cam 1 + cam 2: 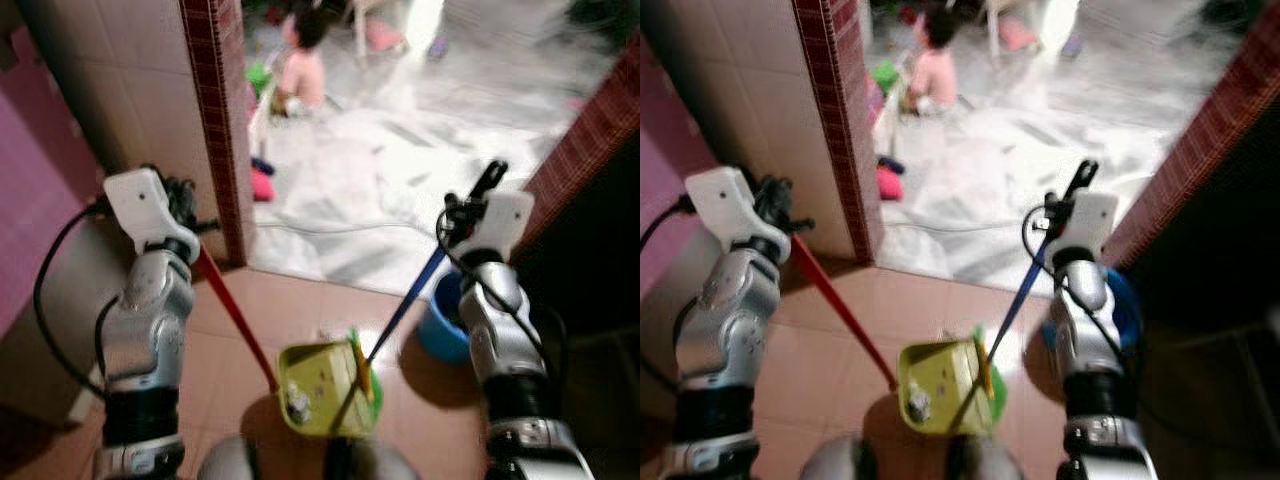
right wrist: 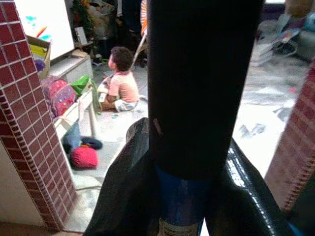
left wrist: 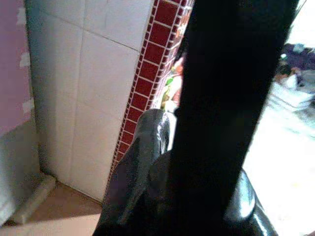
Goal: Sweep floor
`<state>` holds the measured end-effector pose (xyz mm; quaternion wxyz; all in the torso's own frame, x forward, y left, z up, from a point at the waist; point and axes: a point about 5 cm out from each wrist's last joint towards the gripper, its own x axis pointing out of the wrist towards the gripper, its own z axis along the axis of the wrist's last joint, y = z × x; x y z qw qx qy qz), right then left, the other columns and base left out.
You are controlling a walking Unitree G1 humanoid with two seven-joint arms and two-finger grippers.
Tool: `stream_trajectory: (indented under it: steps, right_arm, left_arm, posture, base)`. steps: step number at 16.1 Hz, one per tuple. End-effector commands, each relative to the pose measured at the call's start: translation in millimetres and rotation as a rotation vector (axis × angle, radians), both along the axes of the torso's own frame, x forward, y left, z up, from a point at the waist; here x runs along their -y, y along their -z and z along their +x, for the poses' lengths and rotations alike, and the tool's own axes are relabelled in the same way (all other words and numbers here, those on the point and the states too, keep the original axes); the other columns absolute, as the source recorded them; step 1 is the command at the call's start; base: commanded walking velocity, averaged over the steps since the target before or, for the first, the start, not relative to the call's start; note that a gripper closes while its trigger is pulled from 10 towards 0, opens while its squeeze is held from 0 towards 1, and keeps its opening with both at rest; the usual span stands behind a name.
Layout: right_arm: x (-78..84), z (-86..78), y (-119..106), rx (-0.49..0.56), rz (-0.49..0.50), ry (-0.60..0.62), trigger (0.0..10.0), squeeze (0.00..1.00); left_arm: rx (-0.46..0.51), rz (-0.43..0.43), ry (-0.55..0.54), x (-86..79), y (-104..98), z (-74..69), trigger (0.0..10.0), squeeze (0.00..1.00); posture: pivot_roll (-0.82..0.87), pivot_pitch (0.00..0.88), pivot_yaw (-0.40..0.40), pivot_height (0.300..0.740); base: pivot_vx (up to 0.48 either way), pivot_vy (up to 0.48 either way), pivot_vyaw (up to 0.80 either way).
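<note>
the dustpan (image 1: pixel 322 388) is lime green, with a long red handle (image 1: pixel 234 310) that rises slanting from its near-left corner. it sits on the brown tiled floor (image 1: pixel 300 310), low in the middle of the head views, and some small pale bits of dirt lie inside it. the broom (image 1: pixel 352 385) has a dark blue handle (image 1: pixel 408 300) with a black top end, and its lower end reaches down into the right side of the dustpan, where there are green and orange bristles.

the left pincer (image 1: pixel 183 203) is up at the left, at the top of the red handle, so the dustpan lies below it and toward the middle. in the left wrist view its black fingers (image 3: pixel 142 172) are closed around a dark pole. the right pincer (image 1: pixel 458 218) is up at the right, closed on the blue handle near the black top; in the right wrist view the blue pole runs between the shiny black fingers (image 2: pixel 123 196). the broom head is below this pincer and to its left, down in the dustpan.

a blue bucket (image 1: pixel 446 318) stands on the floor just beside the right arm. a white tiled wall with a red brick edge (image 1: pixel 214 110) stands behind the left arm. beyond the doorway the floor is pale marble (image 1: pixel 400 170), and a small child (image 2: pixel 120 78) in a pink shirt sits there, well apart from the robot, with bags and a red thing (image 2: pixel 83 157) near the wall.
</note>
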<state>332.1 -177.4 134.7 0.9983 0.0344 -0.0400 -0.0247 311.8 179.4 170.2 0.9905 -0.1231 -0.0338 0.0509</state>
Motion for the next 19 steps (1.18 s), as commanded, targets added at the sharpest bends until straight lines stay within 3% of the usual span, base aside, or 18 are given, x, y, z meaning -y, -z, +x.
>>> stream_trajectory:
  steps: [1, 4, 8, 12, 16, 19]
  right_arm:
    - [3.4, 0.9, -3, 0.014, -0.013, 0.009, 10.0, 0.0]
    - [2.5, 2.2, -9, 0.047, -0.091, -0.041, 10.0, 0.0]
    - [7.3, 11.2, 3, -0.097, -0.142, -0.213, 10.0, 0.0]
    - [16.8, 14.2, 4, -0.149, -0.195, -0.314, 10.0, 0.0]
    - [-0.4, 7.2, 14, -0.193, -0.196, -0.515, 10.0, 0.0]
    - [-21.2, 2.8, 17, -0.152, -0.156, -0.626, 10.0, 0.0]
  left_arm:
    - [0.055, -0.016, 0.009, 3.5, -12, 1.0, 10.0, 0.0]
    - [0.061, -0.011, 0.002, 1.2, -14, 0.7, 10.0, 0.0]
    - [0.073, 0.007, -0.036, -6.6, -17, 2.1, 10.0, 0.0]
    - [0.105, 0.061, -0.106, -17.6, -26, 1.9, 10.0, 0.0]
    - [0.128, 0.131, -0.149, -23.3, -34, 0.7, 10.0, 0.0]
    - [0.085, 0.176, -0.18, -30.7, -22, -7.1, 10.0, 0.0]
  posture:
    - [-0.02, 0.054, -0.067, 0.74]
    - [-0.02, 0.054, -0.068, 0.74]
    - [-0.02, 0.054, -0.064, 0.74]
    - [-0.03, 0.053, -0.06, 0.74]
    - [-0.02, 0.05, -0.06, 0.74]
    - [-0.01, 0.06, -0.059, 0.74]
  base:
    - [-0.262, 0.0, 0.0]
    - [-0.262, 0.0, 0.0]
    - [0.0, 0.0, 0.0]
    - [0.0, 0.0, 0.0]
    - [0.0, 0.0, 0.0]
    - [0.0, 0.0, 0.0]
